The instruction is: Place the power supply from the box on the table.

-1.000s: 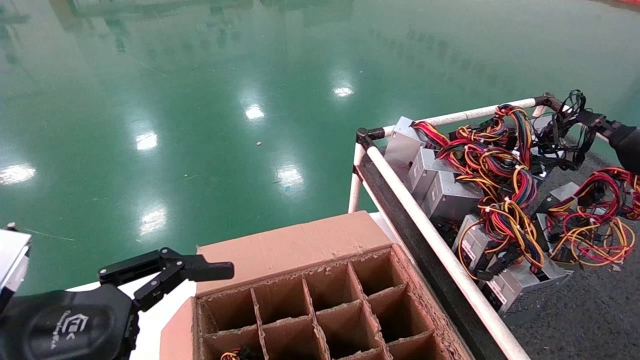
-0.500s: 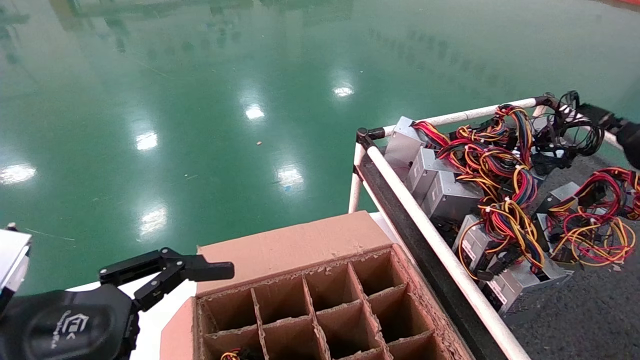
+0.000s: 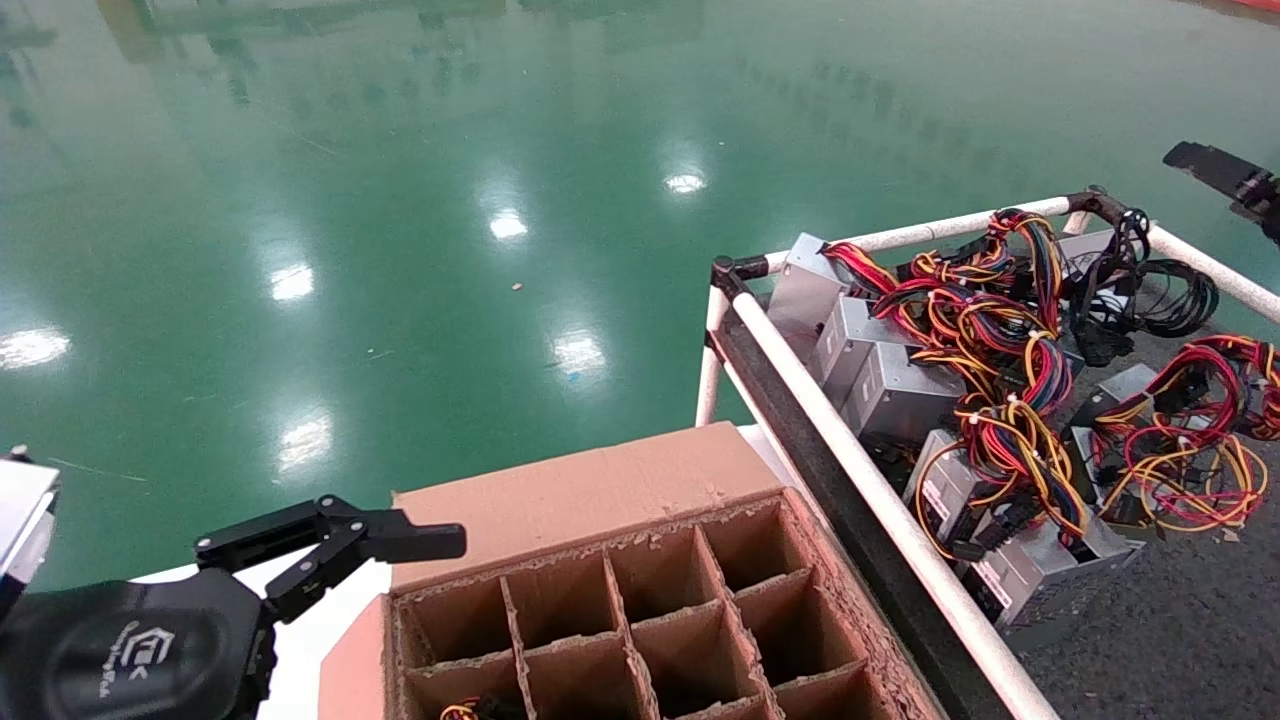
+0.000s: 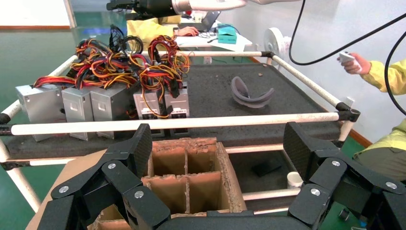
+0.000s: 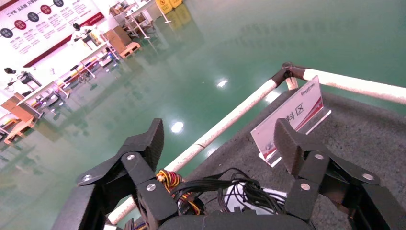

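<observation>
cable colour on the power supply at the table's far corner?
All black on the power supply, unlike the red, yellow and orange bundles beside it. Head view shows it best.

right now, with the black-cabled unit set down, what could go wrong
The power supply sits by the table's rail, its black cable loops spreading toward that edge; a loop could slide over.

The open right end effector hangs just above those cables, so a dip might snag them.

The left end effector, open, waits above the box, whose ragged dividers could catch a finger on the next reach.
</observation>
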`<action>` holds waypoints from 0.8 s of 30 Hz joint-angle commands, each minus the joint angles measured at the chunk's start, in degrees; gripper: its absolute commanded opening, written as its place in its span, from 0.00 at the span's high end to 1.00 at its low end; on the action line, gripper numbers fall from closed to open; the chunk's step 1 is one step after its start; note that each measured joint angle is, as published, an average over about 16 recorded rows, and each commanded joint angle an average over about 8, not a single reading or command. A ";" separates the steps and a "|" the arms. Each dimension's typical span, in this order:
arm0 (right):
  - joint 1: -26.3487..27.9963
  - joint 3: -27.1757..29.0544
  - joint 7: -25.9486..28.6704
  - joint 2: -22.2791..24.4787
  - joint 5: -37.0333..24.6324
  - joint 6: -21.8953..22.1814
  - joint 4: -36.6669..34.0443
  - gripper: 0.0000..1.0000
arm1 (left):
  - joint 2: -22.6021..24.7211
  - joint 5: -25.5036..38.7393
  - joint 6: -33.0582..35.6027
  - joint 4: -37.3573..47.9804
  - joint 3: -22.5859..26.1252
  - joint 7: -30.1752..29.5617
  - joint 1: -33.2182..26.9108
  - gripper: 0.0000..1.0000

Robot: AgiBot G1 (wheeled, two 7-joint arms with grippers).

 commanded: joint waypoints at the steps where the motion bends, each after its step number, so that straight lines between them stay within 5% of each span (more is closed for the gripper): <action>1: 0.32 -0.06 0.20 -0.02 -0.07 -0.21 0.04 0.00 | 0.00 -0.01 0.00 0.01 0.00 0.00 0.00 0.00; 24: -16.12 0.92 -2.65 6.27 7.09 -19.85 27.78 0.00 | 0.00 -0.02 0.00 0.02 0.02 0.02 -0.01 0.00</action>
